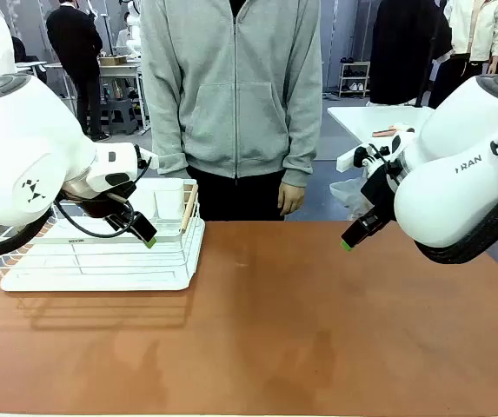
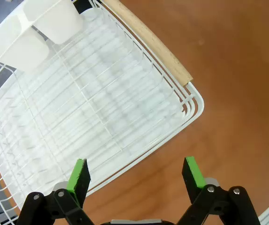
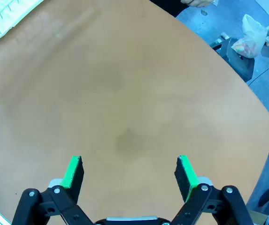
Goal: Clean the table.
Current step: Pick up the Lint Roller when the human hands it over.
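Table (image 1: 301,339) fills near scene and carries white dish rack (image 1: 101,265) at far left. Left gripper (image 2: 136,171) hangs over rack's right edge, right gripper (image 3: 129,168) over tabletop at right. Both are spread wide and hold nothing. Judgement: no loose items left, task looks near done. Faint dark patches mid-table could be stain or shadow.

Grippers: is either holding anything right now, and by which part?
Nothing is held. The left gripper hangs open above the dish rack at its corner; the right gripper hangs open above the table.

White dish rack (image 1: 92,278) holds two white cups (image 1: 169,201).
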Motion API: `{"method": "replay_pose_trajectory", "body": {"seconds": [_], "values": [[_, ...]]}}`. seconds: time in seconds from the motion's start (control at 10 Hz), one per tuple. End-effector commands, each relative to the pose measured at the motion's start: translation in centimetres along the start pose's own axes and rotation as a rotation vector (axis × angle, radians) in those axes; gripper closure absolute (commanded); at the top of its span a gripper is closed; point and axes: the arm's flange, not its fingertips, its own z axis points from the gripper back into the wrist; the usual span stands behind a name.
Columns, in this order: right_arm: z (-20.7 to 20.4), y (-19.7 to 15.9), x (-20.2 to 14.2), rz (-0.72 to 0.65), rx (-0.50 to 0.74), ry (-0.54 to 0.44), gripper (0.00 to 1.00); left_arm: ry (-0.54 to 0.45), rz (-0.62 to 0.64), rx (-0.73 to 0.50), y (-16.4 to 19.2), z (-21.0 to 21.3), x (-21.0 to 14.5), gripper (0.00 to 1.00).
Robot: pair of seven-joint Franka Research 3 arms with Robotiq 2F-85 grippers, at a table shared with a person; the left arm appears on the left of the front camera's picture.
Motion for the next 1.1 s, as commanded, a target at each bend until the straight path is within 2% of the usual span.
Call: {"method": "replay_pose_trajectory", "body": {"seconds": [0.0,1.0], "values": [[0.0,0.0,0.0,0.0,0.0,0.0,0.0,0.0,0.0,0.0,-0.02,0.0,0.0,0.0],[0.0,0.0,0.0,0.0,0.0,0.0,0.0,0.0,0.0,0.0,-0.02,0.0,0.0,0.0]]}}
